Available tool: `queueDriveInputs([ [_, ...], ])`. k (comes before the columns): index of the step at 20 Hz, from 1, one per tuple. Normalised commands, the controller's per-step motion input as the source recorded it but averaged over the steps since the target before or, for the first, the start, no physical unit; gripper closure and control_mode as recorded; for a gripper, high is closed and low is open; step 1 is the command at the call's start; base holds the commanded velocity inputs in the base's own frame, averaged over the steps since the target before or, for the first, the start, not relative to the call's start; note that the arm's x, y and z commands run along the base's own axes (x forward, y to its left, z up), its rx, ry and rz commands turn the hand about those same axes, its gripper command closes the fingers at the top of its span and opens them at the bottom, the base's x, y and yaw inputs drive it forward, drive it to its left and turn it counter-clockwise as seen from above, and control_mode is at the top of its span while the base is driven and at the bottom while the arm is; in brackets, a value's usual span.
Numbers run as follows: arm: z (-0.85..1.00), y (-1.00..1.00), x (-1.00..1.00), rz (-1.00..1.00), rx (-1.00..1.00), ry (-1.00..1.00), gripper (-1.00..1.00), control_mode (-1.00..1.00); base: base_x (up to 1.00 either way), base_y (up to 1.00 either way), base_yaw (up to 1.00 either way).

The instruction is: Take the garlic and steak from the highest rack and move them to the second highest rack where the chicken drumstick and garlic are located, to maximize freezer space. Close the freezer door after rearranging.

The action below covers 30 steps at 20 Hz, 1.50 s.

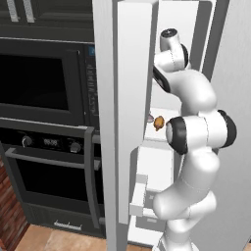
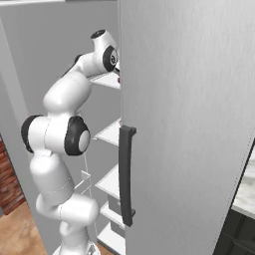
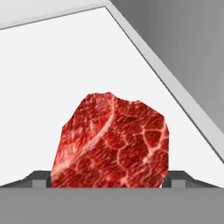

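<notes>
Marbled red fills the lower middle of the hand view: the steak (image 3: 111,142) sits right at the gripper (image 3: 109,181), its bulk spanning the gap between the two dark finger tips, whose upper corners peek out on either side of it. The jaws stand apart, one on each flank of the meat, but whether the pads are already pressing on it I cannot tell, since the slab hides the contact faces. The steak lies on the highest rack (image 3: 52,74), nearer the rack's front edge than its back, with the raised lip of the right-hand edge running diagonally off to the side and the back corner well beyond the meat. Farther out, in the left base view, the arm reaches high into the cabinet past the open freezer door (image 1: 131,98), and lower down the chicken drumstick (image 1: 159,122) rests around the middle of the second highest rack (image 1: 159,135). To do this step well, I judge the fingers should close squarely across the steak's narrow width, low enough to catch its body rather than its rounded top edge; then lift just clear of the lip before drawing back, keeping the wrist level so the slab does not slip.
</notes>
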Motion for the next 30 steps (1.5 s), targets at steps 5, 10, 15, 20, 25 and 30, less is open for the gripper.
queueDriveInputs([
  [5, 0.00, 0.05, -0.39, 0.25, 0.02, -0.11, 1.00, -1.00, 0.00, 0.00, 0.00],
  [10, 0.01, 0.00, -0.50, 0.37, 0.06, -0.09, 1.00, -1.00, 0.00, 0.00, 0.00],
  [15, 0.07, 0.08, -0.73, 0.24, 0.01, -0.05, 1.00, -1.00, 0.00, 0.00, 0.00],
  [20, 0.01, 0.08, -0.89, 0.17, 0.00, -0.02, 1.00, -1.00, 0.00, 0.00, 0.00],
  [25, -0.18, 0.02, -0.88, 0.02, 0.00, 0.00, 1.00, -1.00, 0.00, 0.00, 0.00],
  [30, -0.42, 0.03, -0.51, 0.00, -0.07, 0.08, 1.00, -1.00, 0.00, 0.00, 0.00],
])
